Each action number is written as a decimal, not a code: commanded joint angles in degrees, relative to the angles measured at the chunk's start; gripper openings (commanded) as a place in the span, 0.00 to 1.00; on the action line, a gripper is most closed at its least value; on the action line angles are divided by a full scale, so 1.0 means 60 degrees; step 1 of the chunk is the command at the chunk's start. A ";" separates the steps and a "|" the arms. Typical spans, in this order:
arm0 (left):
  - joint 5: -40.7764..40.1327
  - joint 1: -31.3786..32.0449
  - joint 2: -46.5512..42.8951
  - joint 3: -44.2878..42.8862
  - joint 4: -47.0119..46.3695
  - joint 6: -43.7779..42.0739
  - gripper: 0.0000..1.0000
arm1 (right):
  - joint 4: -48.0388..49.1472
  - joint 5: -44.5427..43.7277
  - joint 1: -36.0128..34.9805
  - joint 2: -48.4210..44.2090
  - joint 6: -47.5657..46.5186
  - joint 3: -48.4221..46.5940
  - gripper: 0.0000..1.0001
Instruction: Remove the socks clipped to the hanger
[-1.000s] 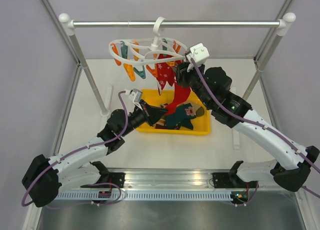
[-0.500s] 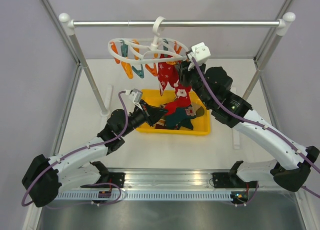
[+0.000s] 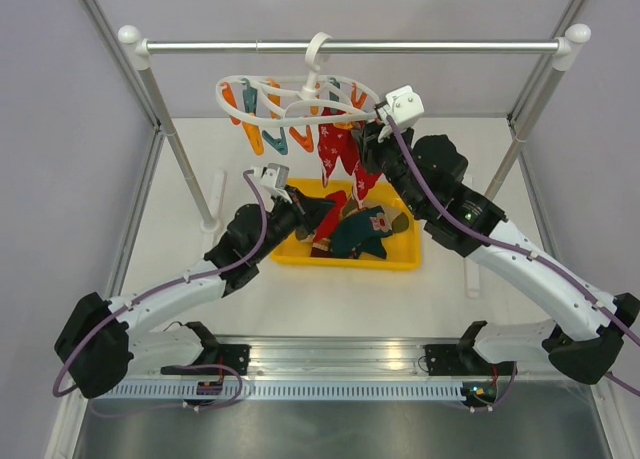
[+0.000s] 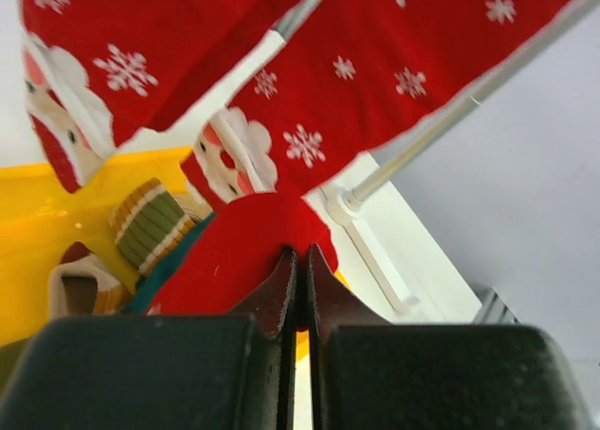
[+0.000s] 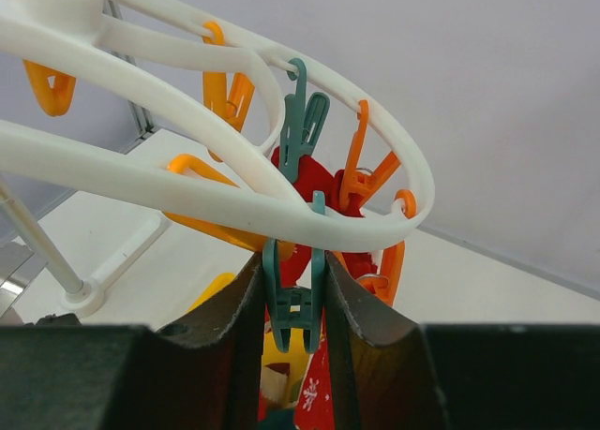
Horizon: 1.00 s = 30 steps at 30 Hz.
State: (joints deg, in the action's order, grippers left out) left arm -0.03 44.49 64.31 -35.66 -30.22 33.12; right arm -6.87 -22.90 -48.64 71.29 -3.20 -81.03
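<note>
Red socks hang on the white hanger; right gripper squeezes a teal peg, left gripper is pinched shut on 1 red sock at the yellow bin

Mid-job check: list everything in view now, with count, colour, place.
rail: one, metal with white end knobs, across the back
hanger: one, white, hooked on the rail
pegs: several, orange and teal, dangling from the hanger ring
red socks: two, Santa print, clipped to the hanger above the bin
bin: one, yellow, on the table under the hanger
loose socks: several, dark teal and striped brown, inside the bin
table: one, white, underneath
left claw: one, black, shut on a toe of the red socks
right claw: one, black, closed on a teal peg at the ring's edge
</note>
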 commanded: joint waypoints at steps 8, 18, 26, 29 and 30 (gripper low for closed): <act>-0.1899 -0.0237 0.0926 -0.1557 0.1023 -0.0364 0.02 | 0.0208 0.0080 -0.0023 -0.0221 0.0080 0.0015 0.05; -0.1562 -0.0281 0.1249 -0.1542 0.0847 -0.0803 0.68 | 0.0194 0.0183 -0.0023 -0.0118 0.0094 -0.0029 0.05; -0.1241 -0.0252 0.0489 -0.1323 0.0542 -0.1126 0.75 | 0.0150 0.0256 -0.0023 -0.0002 0.0153 -0.0161 0.05; -0.0684 -0.0048 0.0356 -0.0900 -0.0147 -0.1257 0.75 | 0.0106 0.0315 -0.0023 -0.0001 0.0240 -0.0220 0.05; -0.0712 0.0098 0.0355 -0.0825 -0.0512 -0.1360 0.75 | 0.0106 0.0344 -0.0023 -0.0001 0.0270 -0.0220 0.05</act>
State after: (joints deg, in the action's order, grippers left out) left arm -7.14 43.46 68.03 -42.28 -26.35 28.40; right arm -6.90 -21.41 -48.64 71.20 -2.59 -80.90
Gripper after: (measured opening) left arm 0.748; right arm 0.325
